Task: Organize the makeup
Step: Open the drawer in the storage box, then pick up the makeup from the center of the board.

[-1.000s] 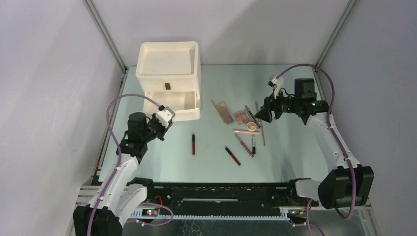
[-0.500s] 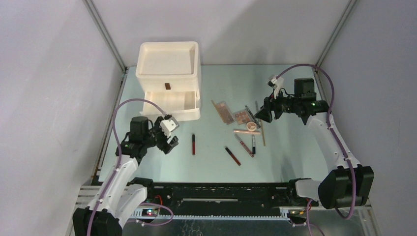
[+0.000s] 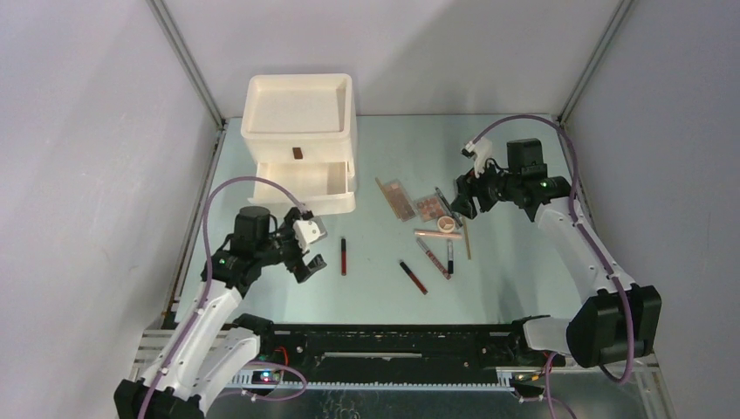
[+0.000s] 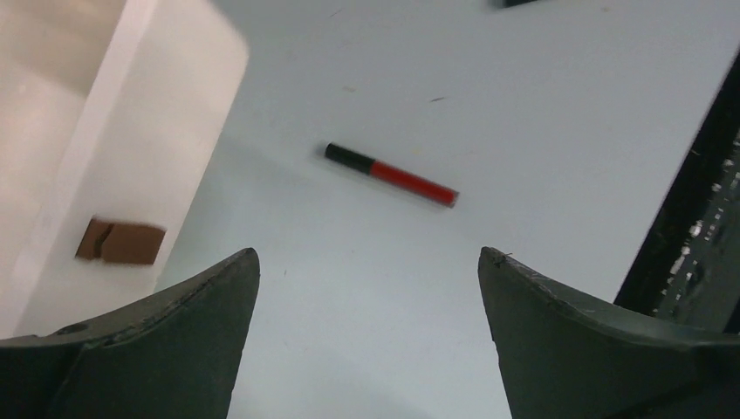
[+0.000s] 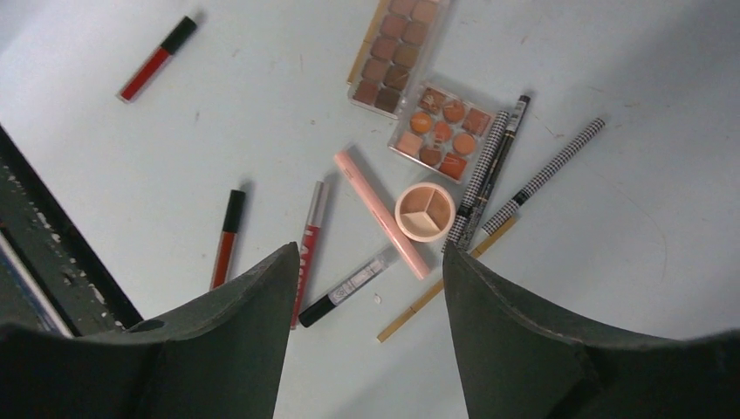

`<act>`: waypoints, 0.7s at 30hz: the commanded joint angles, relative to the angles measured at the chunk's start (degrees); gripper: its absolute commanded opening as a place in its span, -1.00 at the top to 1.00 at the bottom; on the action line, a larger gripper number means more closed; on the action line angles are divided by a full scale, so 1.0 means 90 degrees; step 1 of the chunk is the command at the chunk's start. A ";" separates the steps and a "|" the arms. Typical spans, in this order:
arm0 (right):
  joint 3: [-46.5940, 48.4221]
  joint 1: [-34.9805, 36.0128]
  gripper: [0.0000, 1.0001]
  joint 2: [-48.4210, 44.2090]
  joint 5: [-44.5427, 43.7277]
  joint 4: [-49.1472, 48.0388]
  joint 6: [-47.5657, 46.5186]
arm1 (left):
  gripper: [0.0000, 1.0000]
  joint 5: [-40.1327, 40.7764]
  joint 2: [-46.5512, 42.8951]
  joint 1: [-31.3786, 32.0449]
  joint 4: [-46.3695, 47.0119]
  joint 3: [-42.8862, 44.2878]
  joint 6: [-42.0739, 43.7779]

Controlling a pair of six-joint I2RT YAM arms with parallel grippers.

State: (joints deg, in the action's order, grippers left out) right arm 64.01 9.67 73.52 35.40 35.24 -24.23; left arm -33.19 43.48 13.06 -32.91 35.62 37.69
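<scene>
Step in hand: lining up for a single-item pickup. On the left, left gripper (image 4: 366, 262) spread wide and empty, well above the tabletop (image 3: 375, 288), facing the dark-red/black tube (image 4: 391, 175) that lies alone left of centre, just below the drawer box (image 3: 298, 131) with its open drawer (image 3: 301, 179). On the right, right gripper (image 5: 371, 262) part-spread, empty, above the makeup cluster (image 3: 436, 223) right of centre: palettes (image 5: 397, 52), round compact (image 5: 425, 212), pink tube (image 5: 380, 214), pencils (image 5: 484, 188), all flat on the tabletop.

Next, probably: turn the left wrist so the jaws straddle the tube's thin width, lower, pinch, carry to the open drawer.

Versus earlier frames: left gripper gone from pressed together at the drawer front to spread, swung down-right toward the tube; right arm lowered slightly; makeup unmoved.
</scene>
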 commanded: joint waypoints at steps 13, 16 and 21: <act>0.0197 0.1664 -0.70 0.1262 -0.2770 -0.0130 -0.0234 | -1.00 0.0001 -0.0029 0.1156 0.0694 -0.0064 0.0700; 0.0202 0.1803 -0.71 0.1525 -0.3012 -0.0227 -0.0200 | -1.00 -0.0032 -0.0124 0.1163 0.1082 -0.0215 0.0497; 0.0337 0.1826 -0.72 0.1845 -0.3085 -0.0110 -0.0140 | -1.00 -0.0003 -0.0274 0.1166 0.1429 -0.0387 0.0289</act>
State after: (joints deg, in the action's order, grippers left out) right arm 64.16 25.85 88.90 10.50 34.94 -26.22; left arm -32.71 42.30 23.16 -24.75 33.63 42.24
